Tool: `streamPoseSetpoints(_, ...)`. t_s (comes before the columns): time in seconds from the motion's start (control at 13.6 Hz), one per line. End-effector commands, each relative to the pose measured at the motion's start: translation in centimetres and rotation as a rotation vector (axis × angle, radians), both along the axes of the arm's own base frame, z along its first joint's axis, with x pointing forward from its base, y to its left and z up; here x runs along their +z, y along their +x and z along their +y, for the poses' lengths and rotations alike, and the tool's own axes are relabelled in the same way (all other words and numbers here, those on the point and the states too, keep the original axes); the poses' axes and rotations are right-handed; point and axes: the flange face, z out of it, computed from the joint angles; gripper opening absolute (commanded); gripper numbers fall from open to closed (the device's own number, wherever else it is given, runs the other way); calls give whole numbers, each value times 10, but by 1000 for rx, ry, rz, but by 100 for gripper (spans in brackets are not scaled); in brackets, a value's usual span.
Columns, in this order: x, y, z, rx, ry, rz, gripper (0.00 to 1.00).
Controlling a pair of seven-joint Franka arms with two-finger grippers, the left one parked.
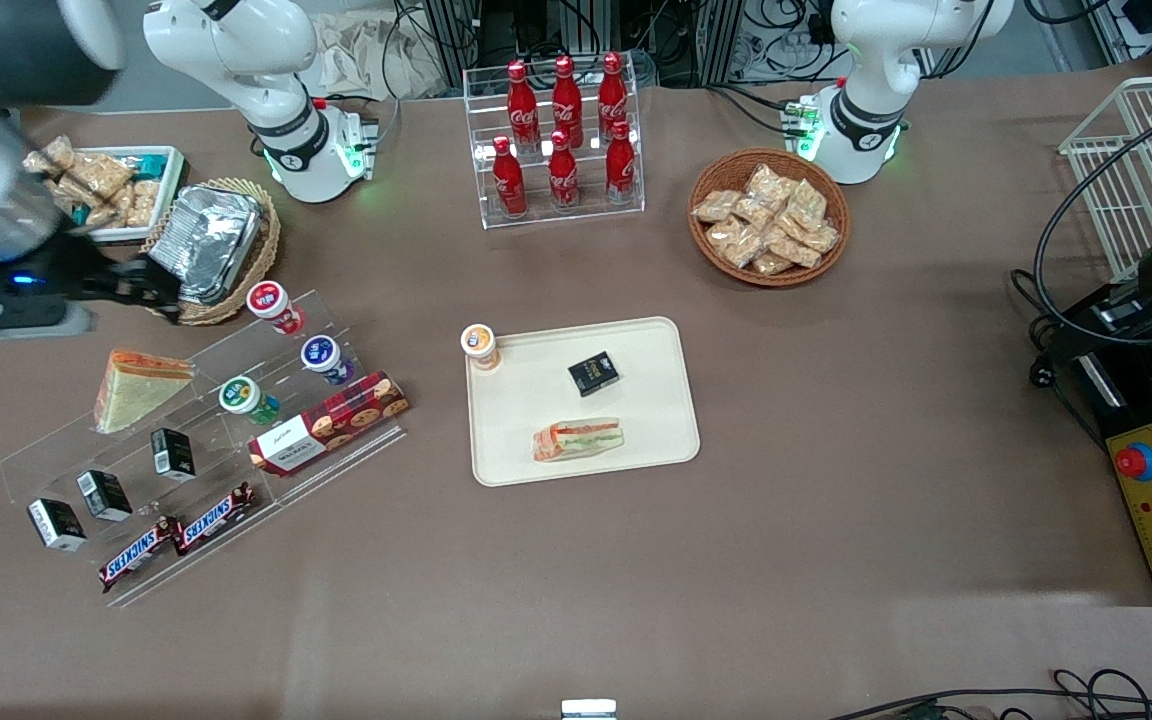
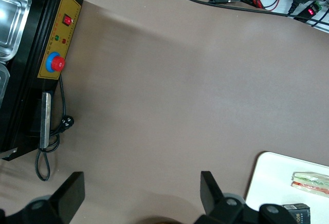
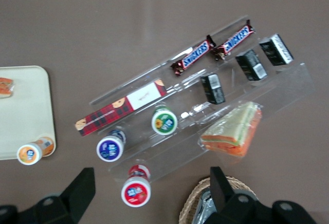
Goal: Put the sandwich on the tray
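Observation:
One wrapped wedge sandwich (image 1: 578, 440) lies on the cream tray (image 1: 656, 440), on the part nearest the front camera; its end also shows in the right wrist view (image 3: 5, 86). A twin wedge sandwich (image 1: 136, 385) (image 3: 234, 131) rests on the clear acrylic shelf (image 1: 66, 450) toward the working arm's end of the table. My gripper (image 1: 158, 290) (image 3: 151, 196) hangs open and empty high above the shelf's farther edge, over a red-lidded cup (image 3: 136, 189) and next to the wicker basket. It touches neither sandwich.
On the tray also stand an orange-lidded cup (image 1: 479, 345) and a small black box (image 1: 593, 373). The shelf holds cups, black boxes, a biscuit box (image 1: 331, 425) and Snickers bars (image 1: 176, 537). A foil container (image 1: 206, 240) sits in the wicker basket; cola bottles (image 1: 561, 130) stand farther back.

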Motion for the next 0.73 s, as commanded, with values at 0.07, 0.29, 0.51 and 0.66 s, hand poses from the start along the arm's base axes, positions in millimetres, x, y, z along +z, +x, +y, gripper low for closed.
streamPoseSetpoints(0.07, 4, -13, -33, -54, 35, 28, 99)
streamPoseSetpoints(0.29, 11, -22, -50, -91, 40, 45, 100)
streamPoseSetpoints(0.51, 14, -33, -81, -149, 65, 68, 99)
streamPoseSetpoints(0.66, 17, -39, -95, -180, 103, 72, 99)
